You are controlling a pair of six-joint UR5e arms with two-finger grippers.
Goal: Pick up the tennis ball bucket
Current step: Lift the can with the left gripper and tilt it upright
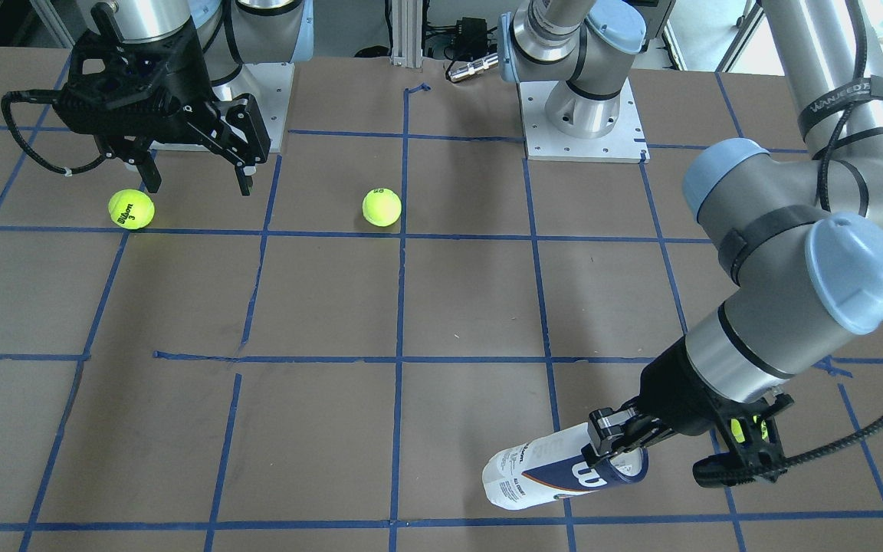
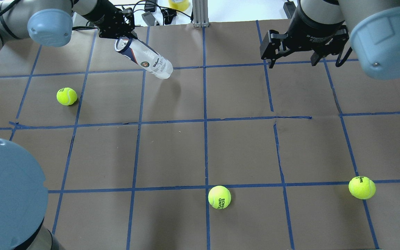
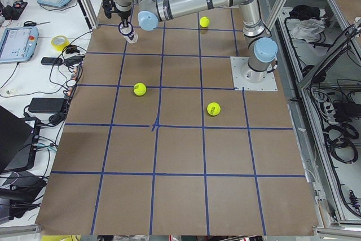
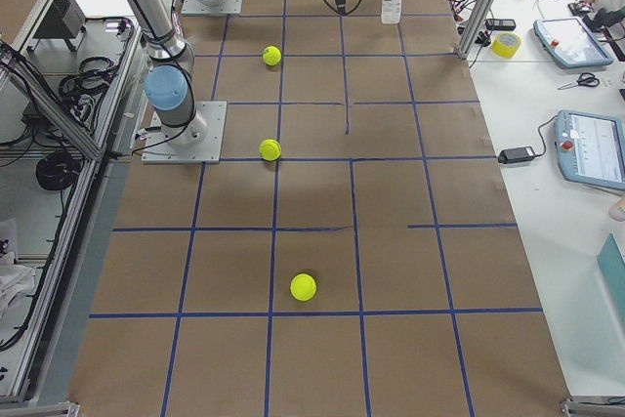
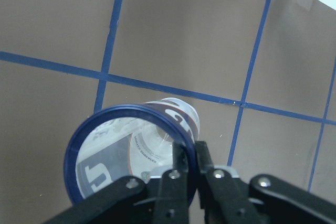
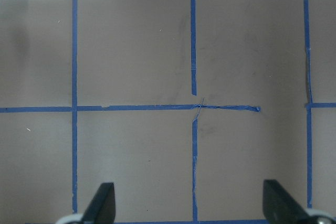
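The tennis ball bucket (image 2: 146, 59), a clear tube with a white-and-navy Wilson label and a navy rim, hangs tilted above the far left part of the table. My left gripper (image 2: 123, 34) is shut on its rim. The front-facing view shows the tube (image 1: 549, 475) slanting down from that gripper (image 1: 612, 445). In the left wrist view the fingers (image 5: 185, 169) pinch the rim wall of the tube (image 5: 105, 156), which looks empty inside. My right gripper (image 2: 292, 61) is open and empty above the far right of the table, also seen in the front-facing view (image 1: 198, 182) and the right wrist view (image 6: 191, 205).
Five loose yellow-green tennis balls lie on the brown table with blue tape lines: two at the left (image 2: 66, 96), one near the front middle (image 2: 219, 197), one at the right end, one at the front right (image 2: 361, 187). The last lies under my right gripper in the front-facing view (image 1: 131, 209).
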